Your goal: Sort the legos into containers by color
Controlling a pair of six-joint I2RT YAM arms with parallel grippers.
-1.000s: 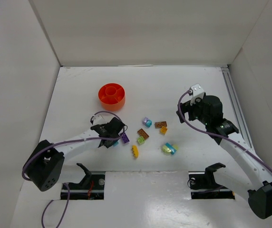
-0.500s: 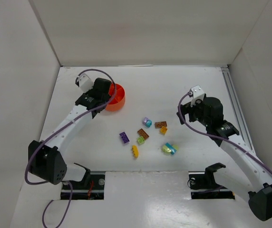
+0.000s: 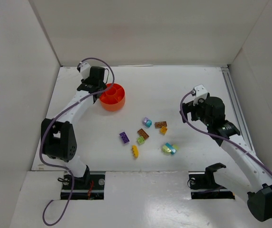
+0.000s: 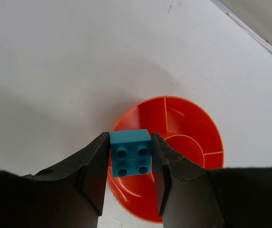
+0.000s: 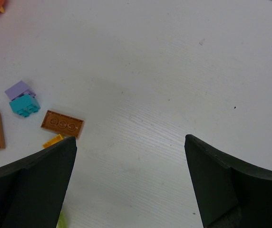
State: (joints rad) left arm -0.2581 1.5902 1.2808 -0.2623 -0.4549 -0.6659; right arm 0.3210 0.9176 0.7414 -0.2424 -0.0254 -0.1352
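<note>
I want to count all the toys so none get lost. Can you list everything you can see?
dish: one, orange-red, round with compartments, far left of the table
held brick: one, cyan, above the dish
purple brick: one, purple, left end of the loose pile
lilac brick: one, lilac, touching a cyan brick
brown bricks: two, brown, mid-pile
orange brick: one, orange, beside a brown one
lime brick: one, lime green, mid-pile
yellow brick: one, yellow, nearest the arms
pale pair: two, pale yellow and cyan, touching
table: one, white
left gripper: shut on the held brick
right gripper: open, right of the pile
</note>
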